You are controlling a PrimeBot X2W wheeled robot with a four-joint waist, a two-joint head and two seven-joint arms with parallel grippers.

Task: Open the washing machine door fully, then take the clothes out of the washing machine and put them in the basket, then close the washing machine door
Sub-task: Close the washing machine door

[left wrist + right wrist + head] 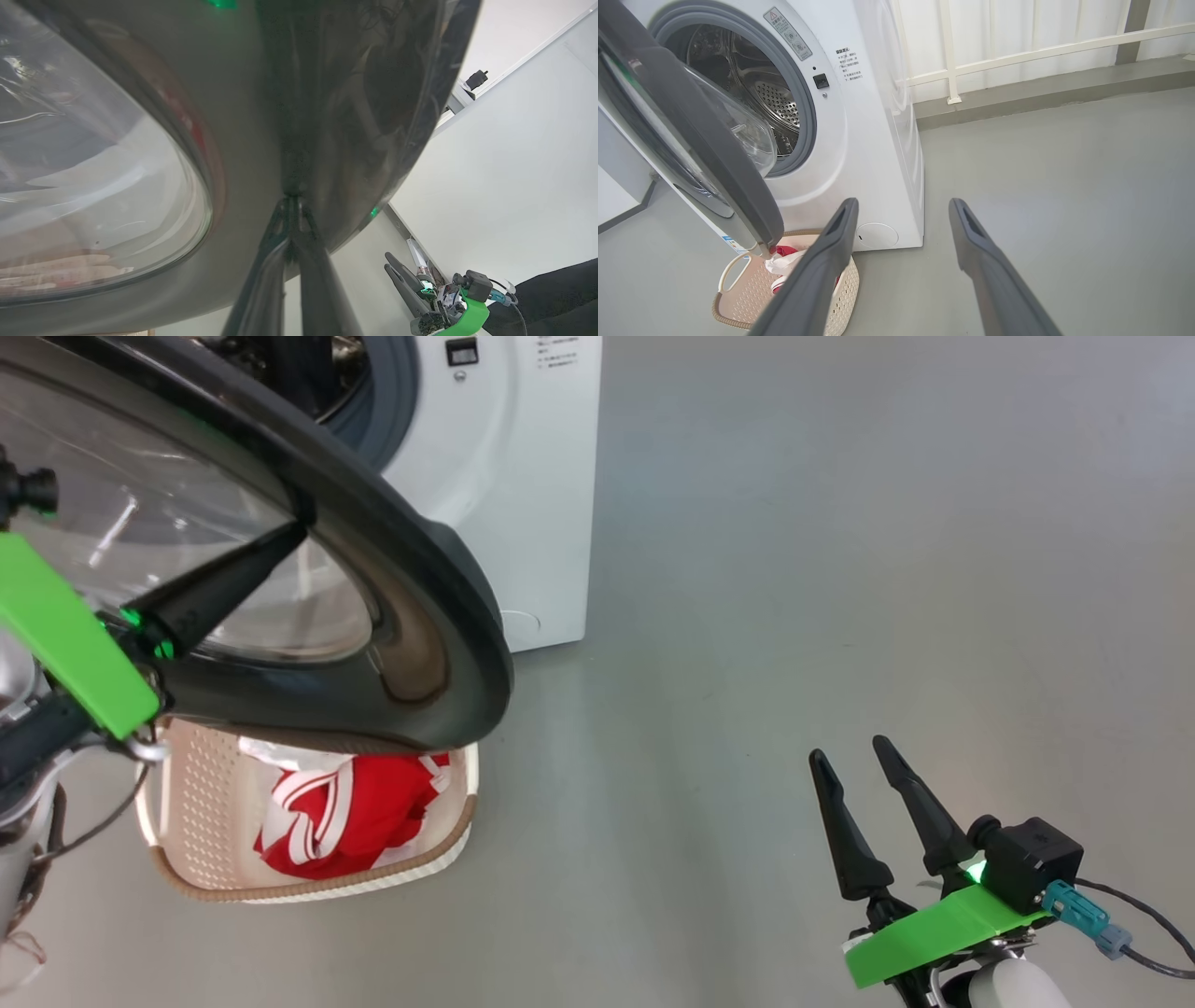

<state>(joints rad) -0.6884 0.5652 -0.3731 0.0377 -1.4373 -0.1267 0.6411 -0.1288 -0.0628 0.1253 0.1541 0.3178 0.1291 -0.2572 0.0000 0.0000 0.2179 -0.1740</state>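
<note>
Washing machine door [411, 616]: right up against the head camera, its glossy black rim and bulging glass window seen swung out from the machine front, partly open.
Left gripper [301, 527]: fingers pressed together, nothing pinched between them, and the tips are laid against the inner edge of the door's black rim, beside the glass.
Left wrist view: the closed fingertips [293, 205] are met by their own reflection in the shiny rim, with the window curving away to one side.
Right gripper [850, 749]: held low at the right, well apart from the door, fingers spread wide and nothing between them.
Right wrist view: the two spread fingers [840, 233] are pointed toward the machine's lower corner and the bare floor [1064, 186].
Washing machine [523, 476]: white box standing on the grey floor, its grey gasket [805, 107] and perforated steel drum [777, 100] exposed behind the open door, and a round cap [876, 234] seen low on the front.
Basket [187, 887]: set on the floor just before the machine, directly under the hanging door, its brown rim partly hidden by the door's lower edge.
Clothes [373, 812]: red fabric with white bands is piled inside the basket, and a white piece is seen among it from the right wrist.
Background: a white railing [1017, 46] runs along the far wall.
</note>
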